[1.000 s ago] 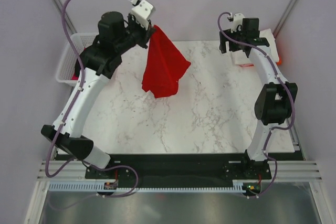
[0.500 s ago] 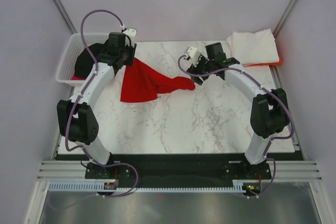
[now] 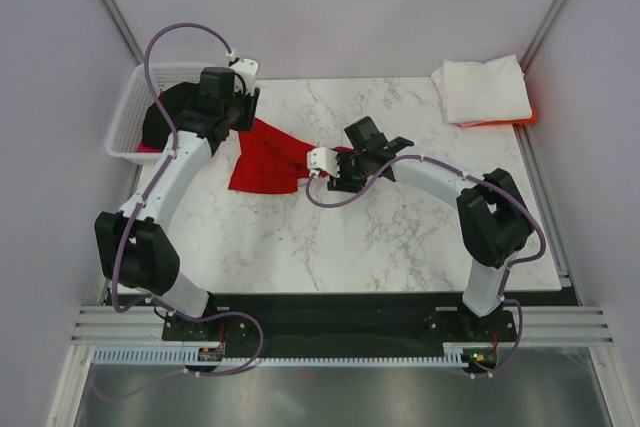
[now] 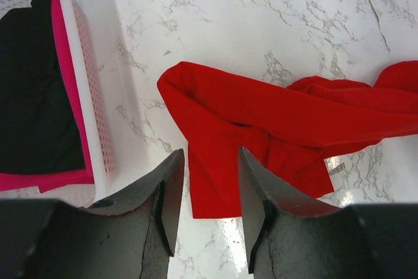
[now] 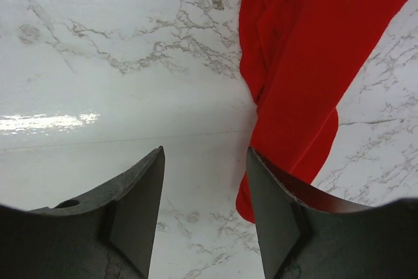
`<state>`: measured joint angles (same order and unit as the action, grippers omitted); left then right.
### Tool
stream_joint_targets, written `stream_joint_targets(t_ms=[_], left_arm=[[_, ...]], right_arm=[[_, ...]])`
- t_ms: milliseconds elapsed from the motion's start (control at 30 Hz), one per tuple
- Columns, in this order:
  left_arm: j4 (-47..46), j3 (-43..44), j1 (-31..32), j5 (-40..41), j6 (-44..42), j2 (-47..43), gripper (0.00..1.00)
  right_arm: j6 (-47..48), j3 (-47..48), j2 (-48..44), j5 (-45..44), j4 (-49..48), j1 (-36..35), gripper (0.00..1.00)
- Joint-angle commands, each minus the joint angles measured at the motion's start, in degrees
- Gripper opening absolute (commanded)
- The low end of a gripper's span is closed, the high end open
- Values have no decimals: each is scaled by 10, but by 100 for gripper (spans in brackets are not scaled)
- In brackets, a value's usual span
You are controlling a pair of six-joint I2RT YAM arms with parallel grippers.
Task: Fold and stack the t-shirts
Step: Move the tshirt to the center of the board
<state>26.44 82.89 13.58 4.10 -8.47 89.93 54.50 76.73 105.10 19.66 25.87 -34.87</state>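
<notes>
The red t-shirt (image 3: 265, 157) is lying crumpled on the marble table (image 3: 400, 237), in the upper left-centre of the overhead view, just right of the white lattice basket (image 3: 122, 127). It is not spread flat. One broad part is lying smooth toward the lower left of the heap, while a long bunched roll of folds is trailing off to the right.

In the left wrist view the left gripper (image 4: 209, 207) is hanging over the near edge of the cloth. Its jaws are standing apart and are clamping nothing. In the right wrist view the right gripper (image 5: 206, 213) is likewise standing released over bare marble, with the red cloth filling the upper right of that frame.

A black shirt (image 4: 29, 83) is lying over a magenta-pink shirt (image 4: 62, 76) inside the basket. In the upper right corner of the overhead view a folded white shirt (image 3: 480, 87) is resting on an orange shirt (image 3: 527, 115).
</notes>
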Motion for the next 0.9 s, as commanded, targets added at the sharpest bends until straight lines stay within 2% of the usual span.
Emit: stream_joint_targets(t_ms=[0, 267, 433, 633, 733, 767, 800, 833, 867], left_arm=[[0, -10, 0, -9, -10, -34, 46], [0, -32, 0, -22, -6, -48, 46], [-2, -41, 0, -22, -8, -50, 46], [-5, -47, 0, -32, 0, -43, 46], [-7, -46, 0, -36, 2, -39, 46], [-6, -44, 0, -36, 3, -37, 46], [-5, -43, 0, -36, 3, -38, 46], [-5, -43, 0, -35, 2, -38, 46], [-4, -43, 0, -35, 1, -40, 46]], right_arm=[[46, 8, 19, 15, -19, -12, 61], [40, 64, 113, -30, -52, -12, 57], [34, 57, 127, -55, -122, -12, 57], [14, 54, 142, -88, -173, -6, 47], [1, 77, 164, -96, -152, -3, 30], [0, 81, 168, -97, -146, -3, 14], [-1, 81, 165, -101, -144, -3, 5], [-5, 81, 162, -103, -142, -2, 0], [-9, 83, 150, -106, -137, -2, 0]])
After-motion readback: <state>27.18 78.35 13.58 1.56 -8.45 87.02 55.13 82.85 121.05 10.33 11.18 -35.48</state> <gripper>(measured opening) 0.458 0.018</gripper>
